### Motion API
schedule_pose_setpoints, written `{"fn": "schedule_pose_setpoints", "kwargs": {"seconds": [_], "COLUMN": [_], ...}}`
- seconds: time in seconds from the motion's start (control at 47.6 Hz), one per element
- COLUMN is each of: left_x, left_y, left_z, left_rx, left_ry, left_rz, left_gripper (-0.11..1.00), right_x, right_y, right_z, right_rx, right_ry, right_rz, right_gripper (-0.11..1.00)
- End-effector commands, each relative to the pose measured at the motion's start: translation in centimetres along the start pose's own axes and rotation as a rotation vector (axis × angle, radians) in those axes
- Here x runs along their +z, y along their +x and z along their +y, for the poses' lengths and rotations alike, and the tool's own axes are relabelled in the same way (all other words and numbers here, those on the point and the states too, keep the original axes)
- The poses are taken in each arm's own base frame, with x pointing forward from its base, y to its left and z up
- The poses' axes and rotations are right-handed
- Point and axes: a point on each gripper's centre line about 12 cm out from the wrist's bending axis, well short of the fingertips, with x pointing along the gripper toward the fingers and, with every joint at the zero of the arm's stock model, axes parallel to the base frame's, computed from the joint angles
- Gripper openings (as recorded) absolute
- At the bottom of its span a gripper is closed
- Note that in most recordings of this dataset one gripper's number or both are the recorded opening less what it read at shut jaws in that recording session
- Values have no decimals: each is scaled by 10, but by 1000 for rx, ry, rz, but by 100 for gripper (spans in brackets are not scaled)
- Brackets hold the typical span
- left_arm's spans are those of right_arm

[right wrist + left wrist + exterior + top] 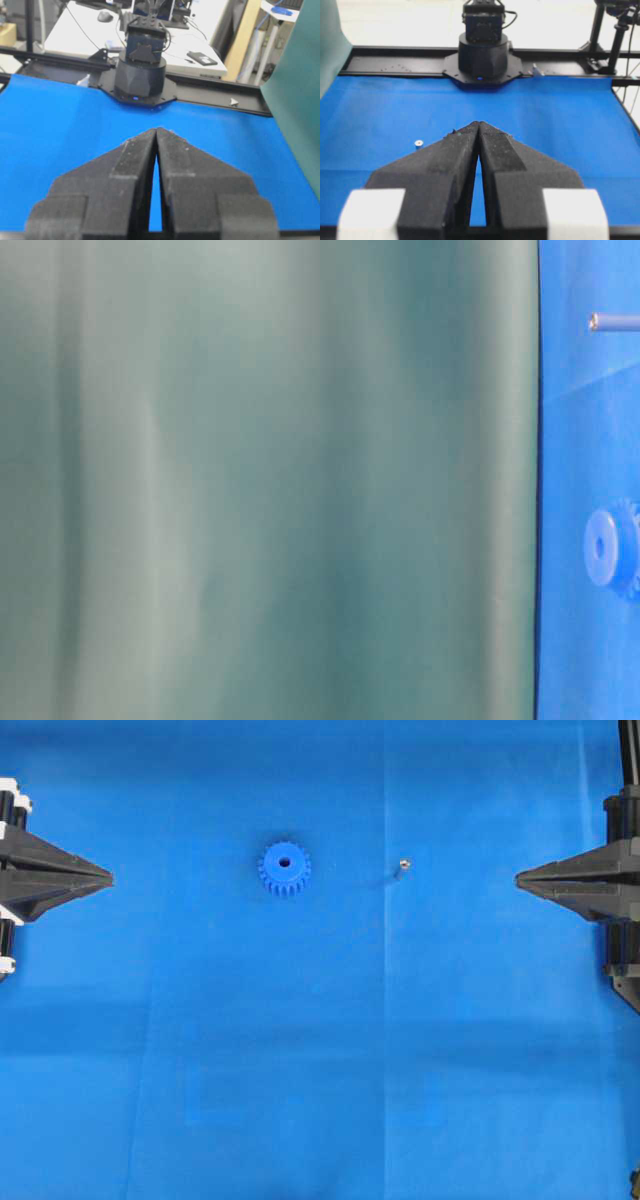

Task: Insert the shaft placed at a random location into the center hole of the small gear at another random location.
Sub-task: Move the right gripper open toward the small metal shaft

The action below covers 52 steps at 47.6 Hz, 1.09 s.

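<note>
Both grippers, left gripper (108, 877) and right gripper (520, 877), sit closed and empty; we should open the right, approaching the shaft (402, 865) squarely, beside the small gear (284, 869).

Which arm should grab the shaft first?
Right, probably. The shaft stands on the blue cloth on the right gripper's side of the small gear. The left gripper would have to reach past the gear. Both are shut and empty.
</note>
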Motion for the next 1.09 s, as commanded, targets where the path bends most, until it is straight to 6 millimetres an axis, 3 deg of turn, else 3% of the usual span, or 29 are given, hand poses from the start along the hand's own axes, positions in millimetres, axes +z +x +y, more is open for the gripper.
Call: {"fn": "schedule_pose_setpoints", "kwargs": {"seconds": [0.0,0.21,0.483,0.546,0.63,0.841,1.072], "left_x": [4,3,3,3,3,4,4], "left_y": [5,5,5,4,4,4,4], "left_z": [1,1,1,1,1,1,1], "left_rx": [3,2,3,3,3,3,4], "left_ry": [-17,-31,-31,-31,-31,-31,-30], "left_rz": [2,8,5,3,3,-3,-8], "left_gripper": [0,0,0,0,0,0,0], "right_x": [6,7,-24,-34,-53,-101,-146], "right_y": [1,10,27,32,40,54,67], "right_z": [0,-5,-27,-32,-40,-61,-71], "right_rx": [1,-25,-124,-143,-179,-262,-299], "right_ry": [-1,3,30,38,60,88,97], "right_rz": [-14,46,128,157,205,308,384], "right_gripper": [0,-6,-2,3,19,80,72]}}
